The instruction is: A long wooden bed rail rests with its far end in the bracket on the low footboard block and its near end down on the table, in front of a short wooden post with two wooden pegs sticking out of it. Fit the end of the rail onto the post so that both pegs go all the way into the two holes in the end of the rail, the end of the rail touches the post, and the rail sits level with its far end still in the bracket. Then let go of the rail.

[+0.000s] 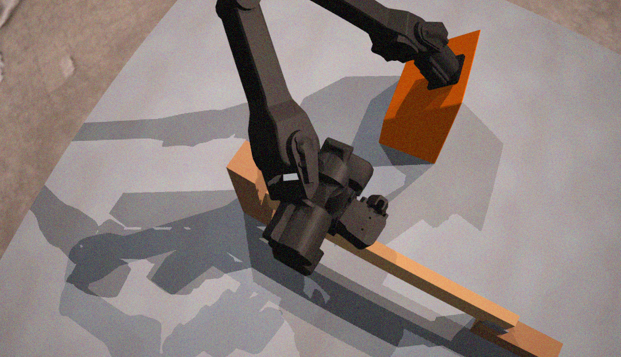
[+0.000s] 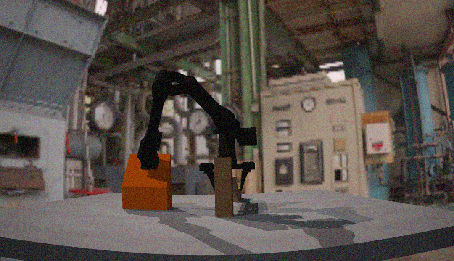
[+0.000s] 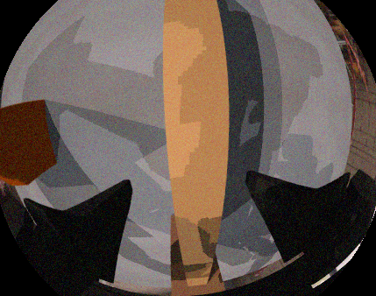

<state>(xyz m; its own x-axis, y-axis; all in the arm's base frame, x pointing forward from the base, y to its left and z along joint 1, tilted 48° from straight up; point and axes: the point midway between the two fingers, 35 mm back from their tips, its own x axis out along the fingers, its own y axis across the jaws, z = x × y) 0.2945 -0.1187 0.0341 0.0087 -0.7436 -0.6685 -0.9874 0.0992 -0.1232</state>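
1. The rail point(image 1: 426, 277) lies along the desk point(image 1: 526, 160), its far end in the bracket on the footboard block point(image 1: 526, 337) and its near end up against the post point(image 1: 247, 183).
2. The arm hides the joint from above, so I cannot tell whether both pegs are fully home; from the exterior view the rail end looks raised beside the post.
3. The tool point(image 3: 197, 214) stands wide apart, its fingers clear of the rail on either side and holding nothing.
4. Judging by this, fitting and release appear done; only backing away remains.
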